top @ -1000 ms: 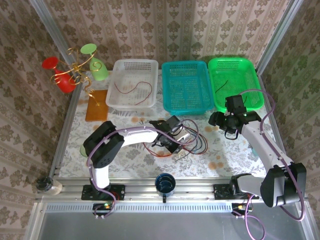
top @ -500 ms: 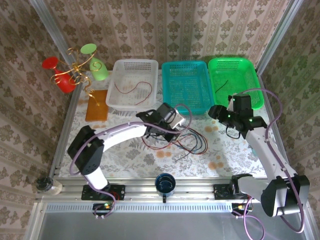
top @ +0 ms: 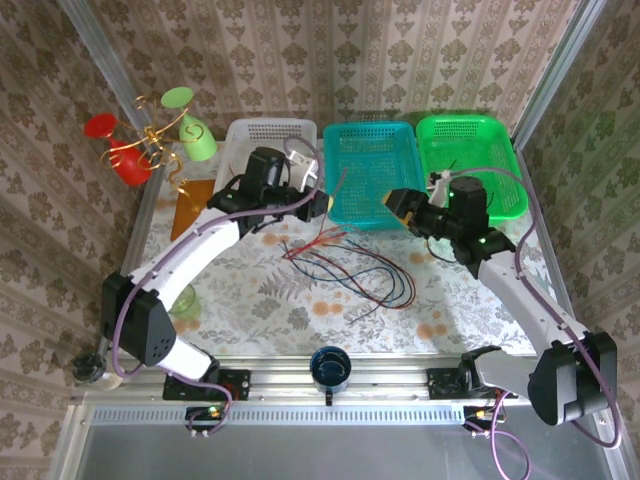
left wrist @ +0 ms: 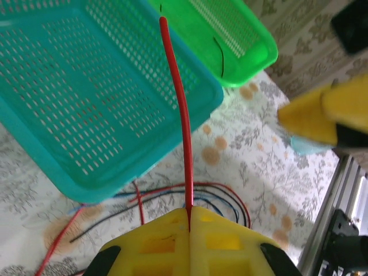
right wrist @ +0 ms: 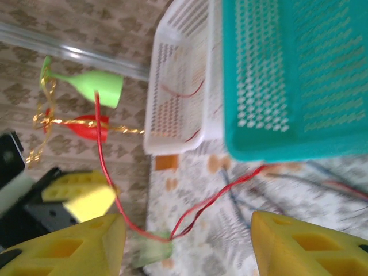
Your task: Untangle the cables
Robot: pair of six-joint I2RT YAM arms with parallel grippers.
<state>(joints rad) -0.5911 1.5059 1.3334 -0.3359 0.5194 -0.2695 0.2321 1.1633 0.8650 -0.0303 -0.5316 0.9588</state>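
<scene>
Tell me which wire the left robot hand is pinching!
Find the teal basket, middle of three at the far side of the table. At its near left corner the left gripper is shut on a red cable. It runs straight from the fingers; the other cables lie loose on the table.

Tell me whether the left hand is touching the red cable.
Touching. In the left wrist view the left hand pinches the red cable between shut fingers.

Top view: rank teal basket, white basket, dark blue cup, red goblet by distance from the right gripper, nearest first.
From the right gripper:
1. teal basket, right at it, back centre
2. white basket, back left
3. dark blue cup, near edge, centre
4. red goblet, far left
</scene>
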